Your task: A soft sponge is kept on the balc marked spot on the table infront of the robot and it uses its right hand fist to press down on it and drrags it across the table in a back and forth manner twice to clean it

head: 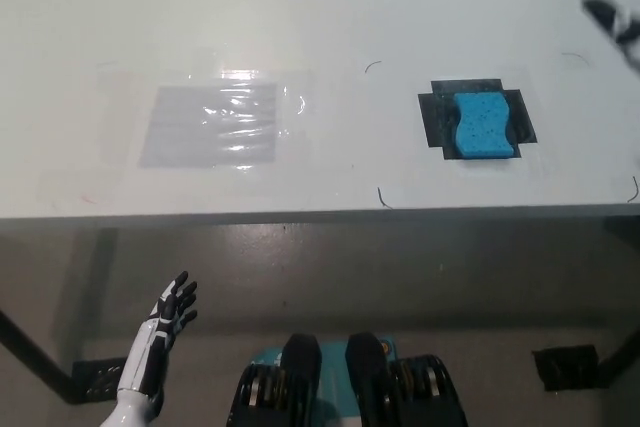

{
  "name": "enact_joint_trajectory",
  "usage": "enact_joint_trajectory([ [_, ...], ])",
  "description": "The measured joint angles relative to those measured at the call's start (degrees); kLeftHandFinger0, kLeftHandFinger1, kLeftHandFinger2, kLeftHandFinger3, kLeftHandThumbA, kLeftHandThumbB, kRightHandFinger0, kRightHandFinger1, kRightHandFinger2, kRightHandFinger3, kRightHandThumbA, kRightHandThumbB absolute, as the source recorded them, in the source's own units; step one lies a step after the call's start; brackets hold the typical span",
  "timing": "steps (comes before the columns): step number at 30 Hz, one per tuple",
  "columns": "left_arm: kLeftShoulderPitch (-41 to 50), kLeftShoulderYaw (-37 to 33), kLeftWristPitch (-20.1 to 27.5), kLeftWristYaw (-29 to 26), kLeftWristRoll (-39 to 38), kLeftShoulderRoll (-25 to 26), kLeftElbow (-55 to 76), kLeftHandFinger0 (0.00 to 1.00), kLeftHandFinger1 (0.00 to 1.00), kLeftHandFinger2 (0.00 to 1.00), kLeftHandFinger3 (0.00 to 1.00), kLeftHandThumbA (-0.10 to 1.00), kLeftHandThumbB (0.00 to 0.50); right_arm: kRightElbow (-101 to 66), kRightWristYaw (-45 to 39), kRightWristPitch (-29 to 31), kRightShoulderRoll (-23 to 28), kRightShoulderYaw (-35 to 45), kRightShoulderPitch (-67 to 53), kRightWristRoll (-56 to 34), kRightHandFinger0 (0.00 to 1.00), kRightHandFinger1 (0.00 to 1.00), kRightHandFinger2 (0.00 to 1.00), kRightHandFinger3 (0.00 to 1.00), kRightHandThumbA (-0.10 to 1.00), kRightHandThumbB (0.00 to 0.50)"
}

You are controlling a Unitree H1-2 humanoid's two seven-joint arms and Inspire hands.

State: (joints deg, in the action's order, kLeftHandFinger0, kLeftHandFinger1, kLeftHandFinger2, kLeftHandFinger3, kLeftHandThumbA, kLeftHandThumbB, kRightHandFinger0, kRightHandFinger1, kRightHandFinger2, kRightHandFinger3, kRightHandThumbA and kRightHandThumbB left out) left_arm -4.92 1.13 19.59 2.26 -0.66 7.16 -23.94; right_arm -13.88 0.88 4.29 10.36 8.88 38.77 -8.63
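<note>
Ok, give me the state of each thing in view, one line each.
Sponge: lying flat on the black patch, untouched.
Plastic sheet: flat on the table, wrinkled.
Left hand: open, below the table edge.
Right hand: blurred at the upper right edge, clear of the sponge.

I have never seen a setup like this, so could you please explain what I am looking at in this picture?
This is taken from a camera on a humanoid robot's head, looking steeply down at a white table. A blue sponge lies on a black marked spot, untouched. To its left a clear plastic sheet is stuck flat on the table. The white left hand rests low, below the table edge, fingers apart, holding nothing. The blurred dark shape at the top right is the black right hand, above the table; whether it is open or shut cannot be seen.
</note>
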Motion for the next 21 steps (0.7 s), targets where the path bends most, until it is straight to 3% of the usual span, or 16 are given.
enact_joint_trajectory([
  [1, 0.0, 0.01, 0.07, 0.0, 0.0, 0.0, 0.0, 1.0, 1.0, 1.0, 1.0, 1.0, 0.465, 2.39, 0.02, -0.38, 0.09, 0.25, 1.6, -0.23, 1.0, 1.0, 1.0, 1.0, 1.0, 0.354],
  [2, 0.0, 0.01, 0.13, 0.0, 0.0, 0.01, -0.02, 1.0, 1.0, 1.0, 1.0, 1.0, 0.454, 5.21, 0.05, -0.61, 0.12, 0.63, 3.6, -0.53, 1.0, 1.0, 1.0, 1.0, 1.0, 0.402],
  [4, -0.02, 0.0, 0.2, 0.0, 0.01, 0.03, -0.12, 1.0, 1.0, 1.0, 1.0, 1.0, 0.457, 10.9, 0.07, -0.62, 0.15, 1.17, 6.75, -0.82, 1.0, 1.0, 1.0, 1.0, 1.0, 0.368],
  [5, -0.04, 0.0, 0.22, 0.0, 0.0, 0.03, -0.21, 1.0, 1.0, 1.0, 1.0, 1.0, 0.465, 13.29, 0.06, -0.61, 0.17, 1.36, 7.86, -0.9, 0.85, 0.8, 0.7, 0.71, 1.0, 0.32],
  [6, -0.05, 0.0, 0.26, 0.01, -0.01, 0.03, -0.3, 1.0, 1.0, 1.0, 1.0, 1.0, 0.465, 15.77, 0.05, -0.61, 0.19, 1.54, 8.98, -1.04, 0.74, 0.69, 0.62, 0.6, 1.0, 0.313],
  [7, -0.05, 0.0, 0.3, 0.0, -0.02, 0.03, -0.48, 1.0, 1.0, 1.0, 1.0, 1.0, 0.463, 19.06, 0.05, -0.72, 0.25, 1.7, 10.41, -1.18, 0.41, 0.32, 0.24, 0.25, 1.0, 0.27],
  [8, -0.03, 0.01, 0.32, 0.0, -0.03, 0.02, -0.58, 1.0, 1.0, 1.0, 1.0, 1.0, 0.466, 22.15, 0.07, -0.8, 0.3, 1.84, 11.75, -1.31, 0.02, 0.01, 0.01, 0.01, 1.0, 0.227],
  [9, -0.01, 0.01, 0.34, 0.01, -0.04, 0.02, -0.7, 1.0, 1.0, 1.0, 1.0, 1.0, 0.48, 25.41, 0.08, -0.86, 0.35, 1.93, 13.12, -1.39, 0.0, 0.0, 0.0, 0.0, 1.0, 0.157],
  [16, -0.01, -0.01, 0.32, 0.0, -0.04, -0.05, -0.78, 1.0, 1.0, 1.0, 1.0, 1.0, 0.474, 46.97, 0.03, -0.45, 0.36, 1.93, 20.13, -1.58, 0.0, 0.0, 0.0, 0.0, 1.0, 0.13],
  [18, 0.0, -0.01, 0.33, 0.0, -0.03, -0.04, -0.78, 1.0, 1.0, 1.0, 1.0, 1.0, 0.481, 53.78, 0.16, -0.11, 0.34, 1.89, 21.72, -1.55, 0.0, 0.0, 0.0, 0.0, 1.0, 0.146],
  [21, 0.01, -0.02, 0.34, 0.0, -0.03, -0.04, -0.77, 1.0, 1.0, 1.0, 1.0, 1.0, 0.488, 63.75, 0.61, 1.0, 0.27, 1.9, 24.07, -1.53, 0.0, 0.0, 0.0, 0.0, 1.0, 0.12],
])
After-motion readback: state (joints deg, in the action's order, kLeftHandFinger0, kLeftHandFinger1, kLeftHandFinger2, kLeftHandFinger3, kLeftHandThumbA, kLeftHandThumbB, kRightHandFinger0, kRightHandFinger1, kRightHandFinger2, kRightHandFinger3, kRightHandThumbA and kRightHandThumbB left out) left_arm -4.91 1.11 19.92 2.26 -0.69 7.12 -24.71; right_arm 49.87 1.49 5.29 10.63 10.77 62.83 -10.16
